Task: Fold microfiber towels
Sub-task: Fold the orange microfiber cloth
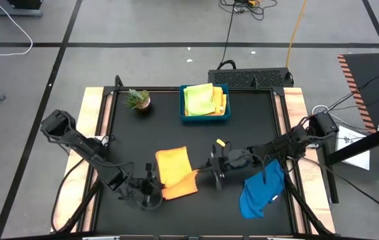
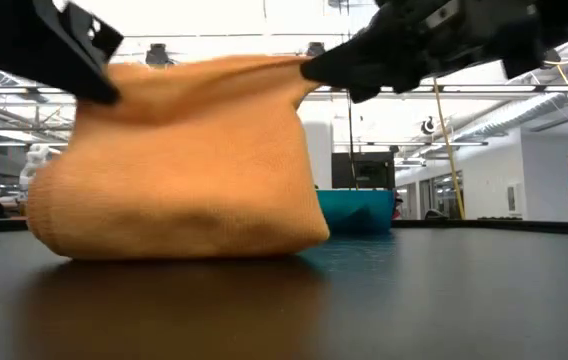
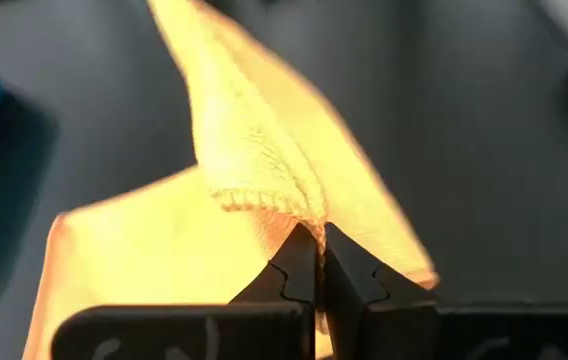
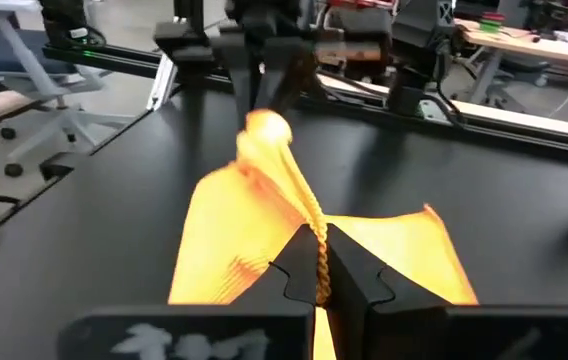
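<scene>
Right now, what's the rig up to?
Both arms are mid-fold on an orange towel at the front of the black table. The left pincer and the right pincer are each shut on an edge of it, holding that edge raised while the rest sags onto the table. A blue towel lies crumpled to the right. Yellow and lime towels sit in the blue tray at the back.

orange towel (image 3: 264, 190) blurred near camera, blue towel (image 1: 261, 191) partly under arm
</scene>
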Controlling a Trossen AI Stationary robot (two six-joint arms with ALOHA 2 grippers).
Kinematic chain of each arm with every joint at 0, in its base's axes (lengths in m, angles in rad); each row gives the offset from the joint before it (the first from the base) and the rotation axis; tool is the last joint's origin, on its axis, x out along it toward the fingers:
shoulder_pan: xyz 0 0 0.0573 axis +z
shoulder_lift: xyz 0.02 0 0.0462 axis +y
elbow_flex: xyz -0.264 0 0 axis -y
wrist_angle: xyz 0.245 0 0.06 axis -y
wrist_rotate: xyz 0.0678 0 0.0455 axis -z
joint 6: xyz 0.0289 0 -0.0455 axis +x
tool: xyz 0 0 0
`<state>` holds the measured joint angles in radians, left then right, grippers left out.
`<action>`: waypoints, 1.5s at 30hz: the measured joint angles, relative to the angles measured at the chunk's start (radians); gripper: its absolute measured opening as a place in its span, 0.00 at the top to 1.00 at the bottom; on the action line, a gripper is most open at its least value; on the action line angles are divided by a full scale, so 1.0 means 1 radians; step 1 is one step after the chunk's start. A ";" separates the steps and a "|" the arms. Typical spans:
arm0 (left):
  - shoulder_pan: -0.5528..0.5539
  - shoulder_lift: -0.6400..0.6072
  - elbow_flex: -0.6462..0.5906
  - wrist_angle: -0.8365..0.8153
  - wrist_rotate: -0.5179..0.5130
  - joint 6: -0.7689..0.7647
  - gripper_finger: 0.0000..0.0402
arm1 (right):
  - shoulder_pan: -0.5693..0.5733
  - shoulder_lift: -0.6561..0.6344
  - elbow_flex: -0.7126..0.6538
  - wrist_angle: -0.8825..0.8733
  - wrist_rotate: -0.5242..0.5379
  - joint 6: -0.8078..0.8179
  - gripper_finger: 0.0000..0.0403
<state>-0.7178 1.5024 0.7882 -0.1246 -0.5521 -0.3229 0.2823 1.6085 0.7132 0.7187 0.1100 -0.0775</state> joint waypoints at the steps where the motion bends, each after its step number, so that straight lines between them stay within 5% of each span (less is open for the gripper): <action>1: 0.016 0.000 -0.005 -0.013 0.006 -0.014 0.98 | -0.017 0.000 0.000 0.003 -0.017 -0.009 1.00; 7: 0.084 -0.001 -0.061 -0.011 0.063 -0.055 0.99 | -0.093 0.025 0.013 0.009 -0.044 -0.017 1.00; 14: 0.099 -0.024 -0.150 0.060 0.096 -0.108 0.99 | -0.163 0.210 0.136 0.004 -0.112 -0.025 1.00; 25: 0.174 -0.115 -0.330 0.082 -0.108 -0.244 0.95 | -0.295 0.300 0.193 -0.057 -0.146 0.044 1.00; 37: 0.338 -0.115 -0.431 0.343 -0.033 -0.014 0.98 | -0.309 0.341 0.192 -0.080 -0.106 0.072 1.00; 45: 0.379 -0.115 -0.431 0.407 0.001 0.071 0.88 | -0.307 0.292 0.193 -0.136 -0.105 0.076 1.00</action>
<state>-0.3385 1.3872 0.3573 0.2821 -0.5507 -0.2523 -0.0250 1.9008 0.9058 0.5831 0.0048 -0.0010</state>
